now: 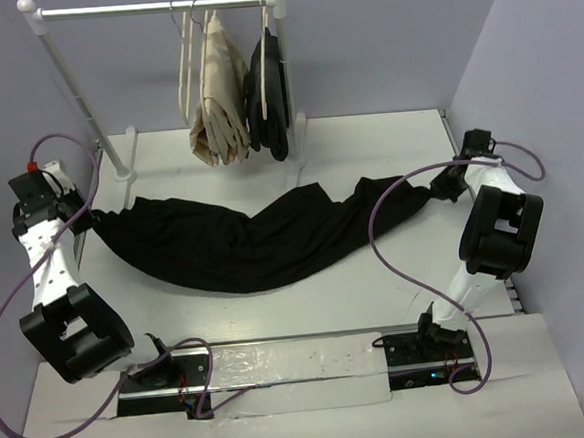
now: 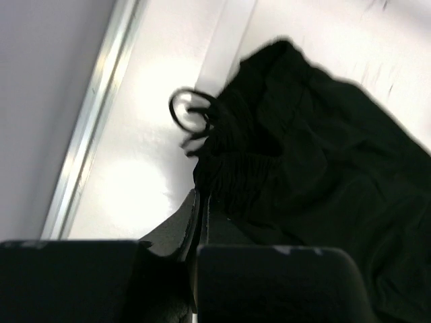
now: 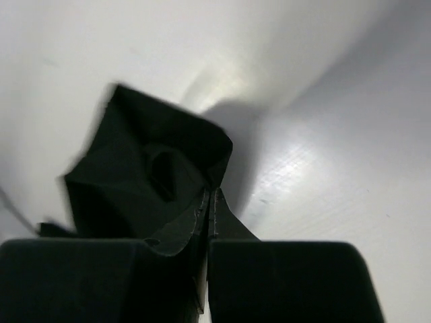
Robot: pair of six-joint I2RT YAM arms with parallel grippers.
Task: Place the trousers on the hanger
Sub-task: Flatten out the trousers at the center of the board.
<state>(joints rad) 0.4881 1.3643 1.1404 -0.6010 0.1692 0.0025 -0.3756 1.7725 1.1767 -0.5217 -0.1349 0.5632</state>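
Note:
The black trousers [image 1: 244, 242] lie stretched in a sagging band across the white table [image 1: 367, 144], from left to right. My left gripper [image 1: 90, 219] is shut on the waistband end [image 2: 236, 168], where a drawstring loop [image 2: 185, 111] sticks out. My right gripper [image 1: 438, 185] is shut on the leg end [image 3: 141, 168], which is lifted slightly off the table. In both wrist views the jaws are pressed together with black fabric at their tips [image 2: 200, 202] [image 3: 210, 202]. An empty white hanger [image 1: 185, 66] hangs on the rack at the far side.
A white clothes rack [image 1: 157, 6] stands at the back, with beige trousers [image 1: 221, 94] and a smaller black garment [image 1: 274, 100] on their own hangers. Its slanted left post [image 1: 78, 94] reaches the table near my left arm. Purple cables [image 1: 392, 222] loop over the trousers.

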